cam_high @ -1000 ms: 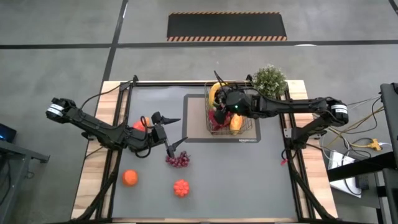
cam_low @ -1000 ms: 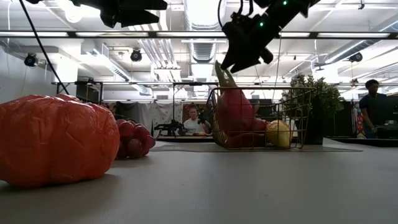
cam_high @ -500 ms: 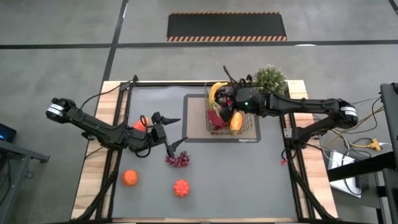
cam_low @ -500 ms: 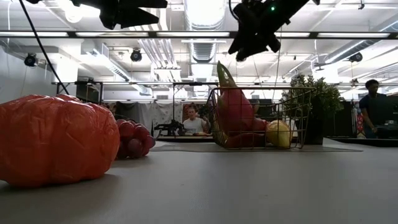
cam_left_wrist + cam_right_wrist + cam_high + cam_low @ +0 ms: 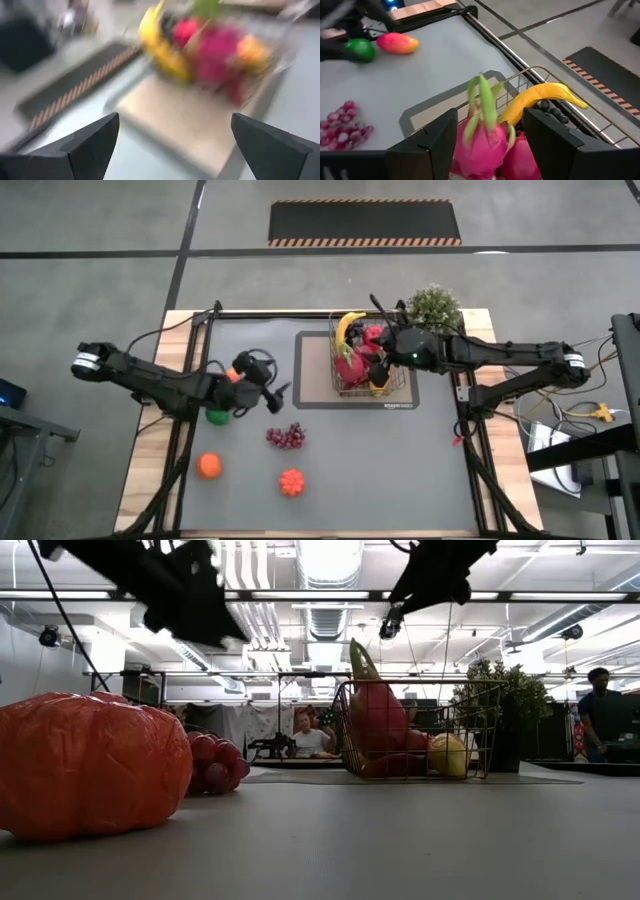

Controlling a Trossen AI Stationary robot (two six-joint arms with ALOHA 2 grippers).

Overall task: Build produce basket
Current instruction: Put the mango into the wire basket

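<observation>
The wire basket (image 5: 402,387) stands on the grey-brown mat (image 5: 315,375) at the table's far middle. It holds a yellow banana (image 5: 540,97), a pink dragon fruit (image 5: 482,145), red fruit and a yellow-orange fruit (image 5: 447,753). My right gripper (image 5: 490,115) is open and empty above the basket (image 5: 535,70). My left gripper (image 5: 277,394) is open and empty left of the mat, its fingers pointing at the basket (image 5: 280,45). Red grapes (image 5: 286,437), a mango (image 5: 240,370), a green fruit (image 5: 217,416), an orange (image 5: 208,466) and a red-orange fruit (image 5: 291,481) lie on the table.
A bushy potted plant (image 5: 433,308) stands at the table's far right, behind the basket. The red-orange fruit (image 5: 90,765) lies close before the low camera, with the grapes (image 5: 215,765) behind it. People (image 5: 310,735) show in the room beyond the table.
My right gripper has risen from just over the basket and gone a little toward the table's right edge. My left arm has swung and come lower in the low view; its wrist view is blurred by motion. The green fruit that the arm covered now shows.
</observation>
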